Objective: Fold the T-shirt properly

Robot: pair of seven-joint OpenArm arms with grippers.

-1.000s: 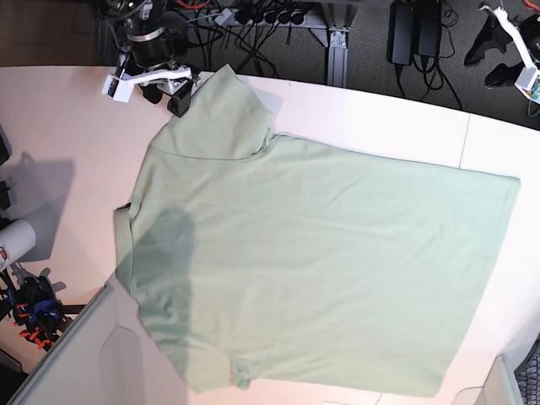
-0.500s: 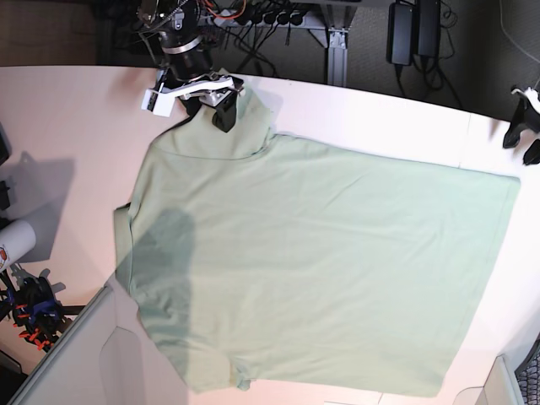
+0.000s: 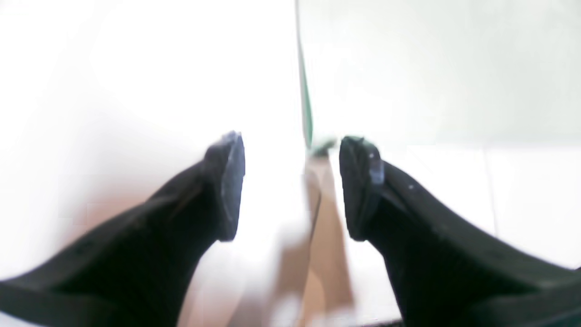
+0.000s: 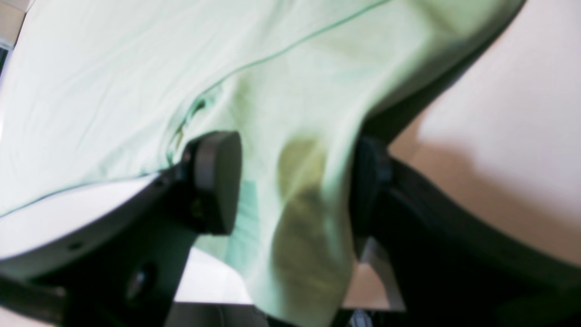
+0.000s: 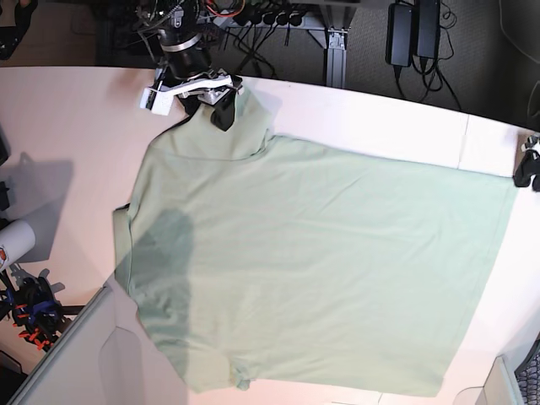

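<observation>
The T-shirt (image 5: pixel 321 261) lies spread flat on the white table (image 5: pixel 380 110), pale mint green, one sleeve (image 5: pixel 232 126) pointing to the far edge. My right gripper (image 5: pixel 221 105) stands over that sleeve's end. In the right wrist view its jaws are open (image 4: pixel 292 181) and a fold of sleeve fabric (image 4: pixel 308 150) runs between the fingers (image 4: pixel 218 181). My left gripper (image 5: pixel 527 169) is at the table's right side by the shirt's hem corner. Up close it is open (image 3: pixel 292 186), and the hem corner (image 3: pixel 320 146) sits just beyond the fingertips (image 3: pixel 229 181).
Cables and black power bricks (image 5: pixel 413 34) hang behind the table's far edge. A white cylinder (image 5: pixel 13 240) and blue-orange clamps (image 5: pixel 34 308) sit at the left edge. A grey panel (image 5: pixel 84 354) cuts across the near left corner.
My right gripper moved right onto the sleeve end, then held there. My left gripper came down from the far right to the shirt's hem corner.
</observation>
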